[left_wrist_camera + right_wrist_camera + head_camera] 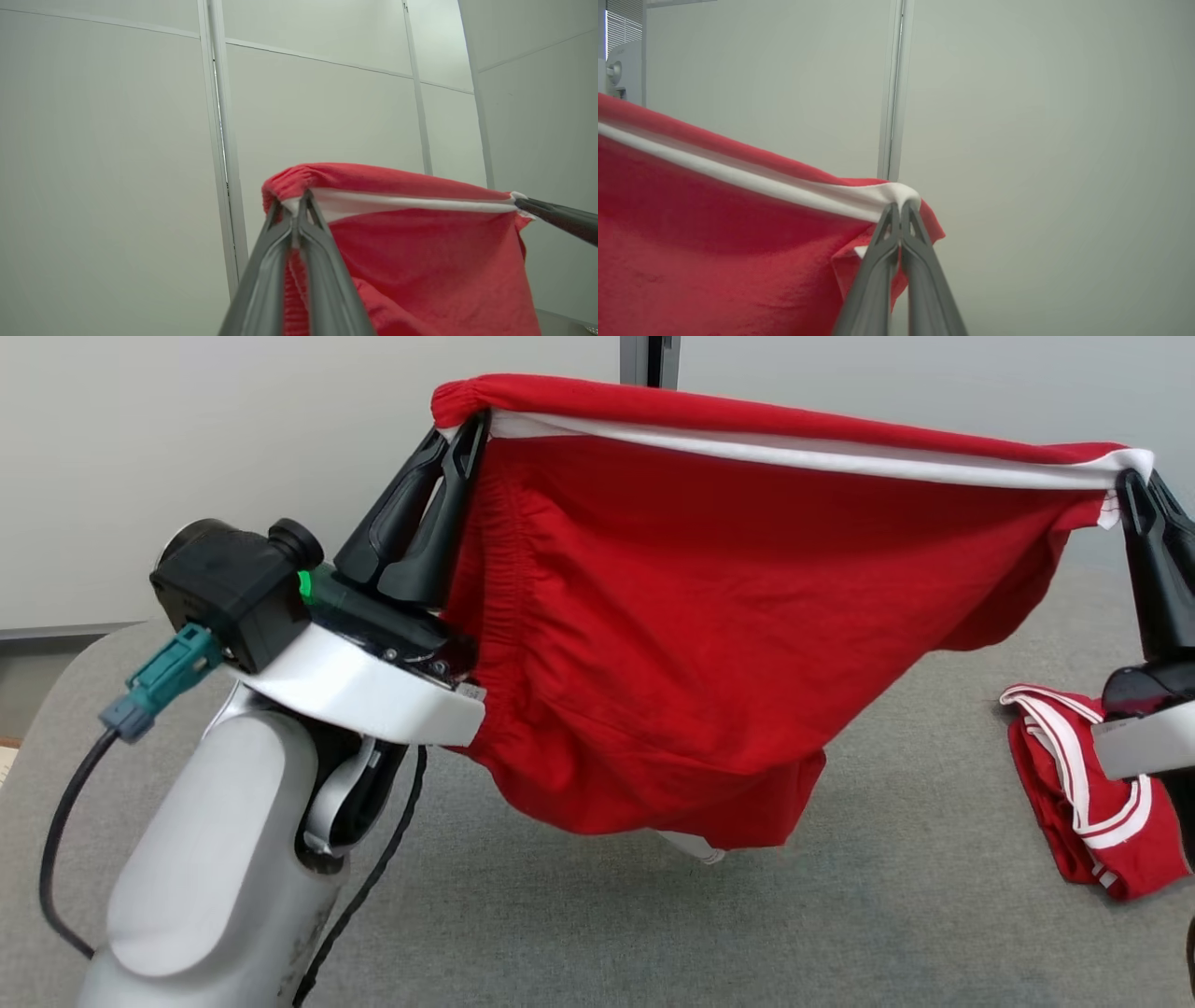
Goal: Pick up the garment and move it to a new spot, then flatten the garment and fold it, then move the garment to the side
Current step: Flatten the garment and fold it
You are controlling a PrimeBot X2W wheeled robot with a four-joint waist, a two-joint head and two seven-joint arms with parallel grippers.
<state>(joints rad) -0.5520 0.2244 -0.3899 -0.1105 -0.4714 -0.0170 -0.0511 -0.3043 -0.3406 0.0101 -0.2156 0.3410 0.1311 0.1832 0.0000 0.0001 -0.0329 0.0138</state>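
We are holding the red garment [709, 644] up in the air between both arms, above the grey cloth-covered table [840, 915]. Our left gripper [470, 434] is pinching one upper corner, its two dark fingers pressed together on the gathered red band where it is meeting the white trim. Our right gripper [1132, 490] is pinching the opposite upper corner at the far right of the head view, its fingers likewise squeezed together on the white edging.

Between the two grips the top edge is running nearly taut and sloping slightly down toward our right, with a white stripe [794, 453] lying just under the red hem. Below that line the cloth is sagging in a loose pouch. Its lowest fold is either hanging just above the table or brushing it; we cannot tell which. A small white tag [695, 847] is peeking out beneath the bottom fold.

In the left wrist view the closed fingers are gripping the bunched corner, and the tip of our right gripper is showing at the far end of the stripe. In the right wrist view the fingers are meeting on the white corner, with red cloth spilling away to the left.

On the table below our right gripper, a second red-and-white garment [1092, 803] is lying folded. A pale panelled wall [233, 448] is standing behind.
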